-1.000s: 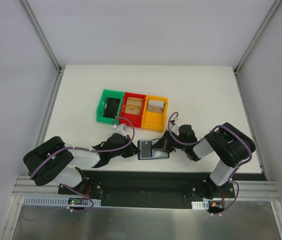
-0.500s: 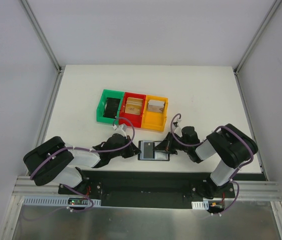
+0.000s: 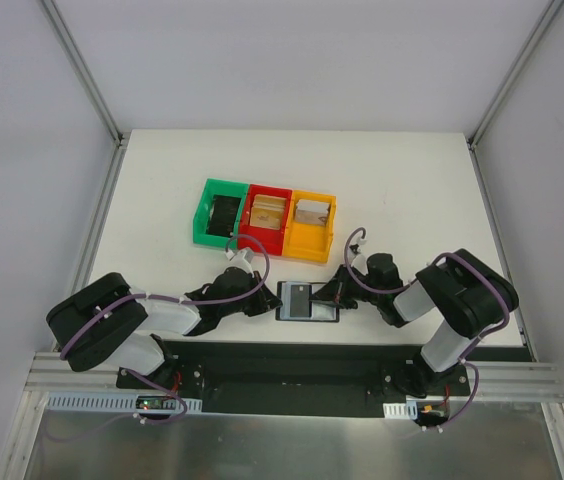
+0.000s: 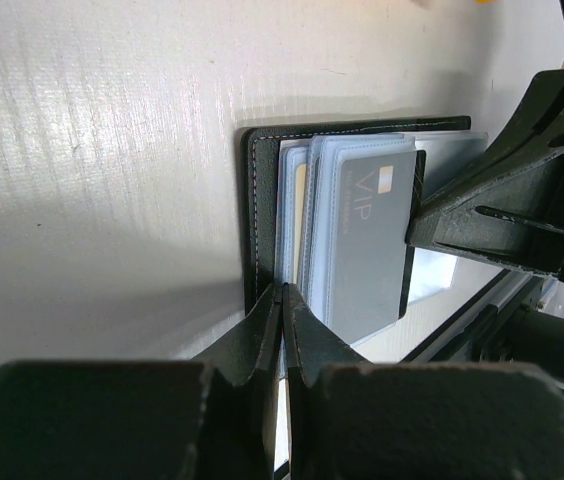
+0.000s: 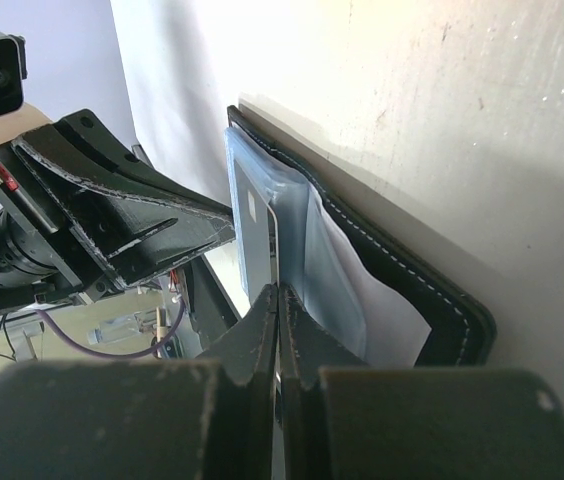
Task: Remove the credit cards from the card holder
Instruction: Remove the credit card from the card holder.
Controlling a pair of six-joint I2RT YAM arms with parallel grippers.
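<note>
The black card holder [image 3: 308, 311] lies open near the table's front edge, between both grippers. In the left wrist view its stitched black edge [image 4: 252, 200] frames grey-blue sleeves, a grey card marked VIP [image 4: 362, 240] and the thin tan edge of another card [image 4: 300, 200]. My left gripper [image 4: 284, 290] is shut on the card holder's near edge, at its left end [image 3: 270, 300]. My right gripper [image 5: 279, 290] is shut on the grey chip card's edge [image 5: 250, 225], at the holder's middle.
Behind the holder stand three joined bins: green [image 3: 202, 215] with a black item, red [image 3: 267, 190] and orange [image 3: 330, 225] each with a tan flat item. Metal frame posts rise at the table's back corners.
My right gripper has shifted a little to the right, and the grey card has slid to the right with it. The left arm and the holder have stayed put.
</note>
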